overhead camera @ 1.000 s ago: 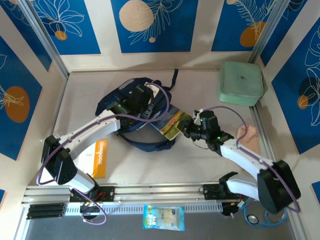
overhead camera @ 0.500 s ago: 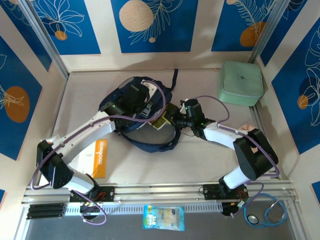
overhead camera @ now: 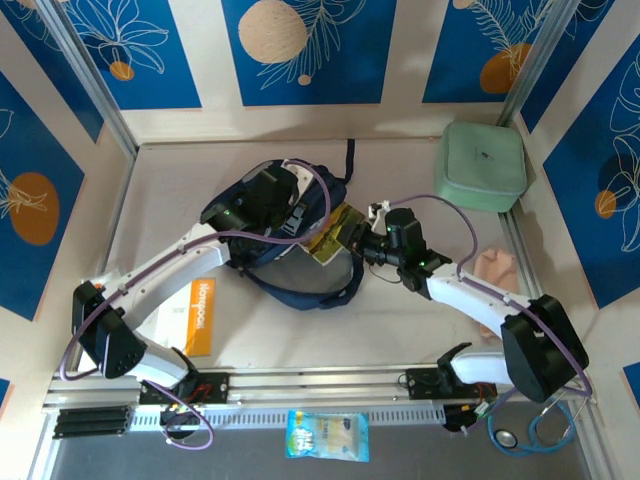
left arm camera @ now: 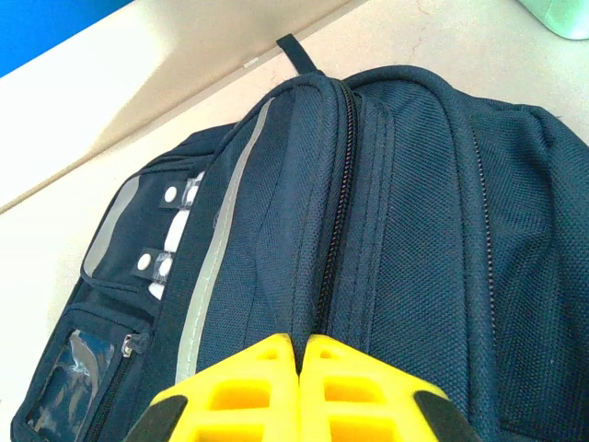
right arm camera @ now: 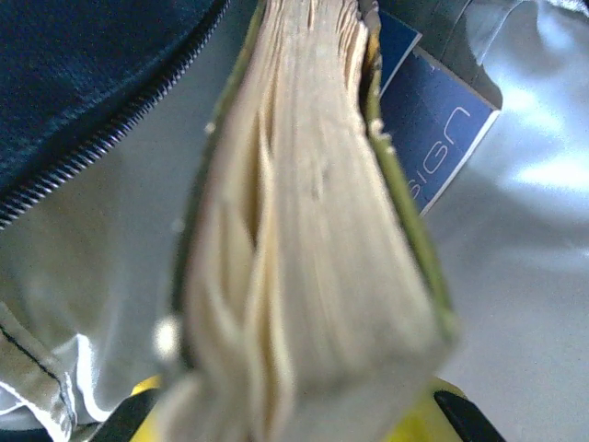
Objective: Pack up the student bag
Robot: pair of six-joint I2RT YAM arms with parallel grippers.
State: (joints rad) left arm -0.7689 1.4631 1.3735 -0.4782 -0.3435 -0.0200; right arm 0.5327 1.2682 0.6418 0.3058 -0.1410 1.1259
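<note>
Both closed: pinches a fold of the student bag (left arm camera: 414, 230) in the left tool (left arm camera: 299, 359), and clamps the book (right arm camera: 304, 230) narrowly in the right tool (overhead camera: 365, 240). Has nudged that book slightly leftward and a little further into the bag's mouth since a second ago, page edges now beside grey lining (right arm camera: 543, 304) and zipper (right arm camera: 101, 147). Keeps the bag mid-table toward the far side, left of the green case (overhead camera: 480, 165); puts packing well under way, probably needing only a deeper push and a release.

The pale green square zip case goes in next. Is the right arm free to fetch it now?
Probably not yet: the right gripper is shut on a thick green-covered book at the navy blue fabric backpack's opening. Otherwise bare table lies between it and the pale green case.
</note>
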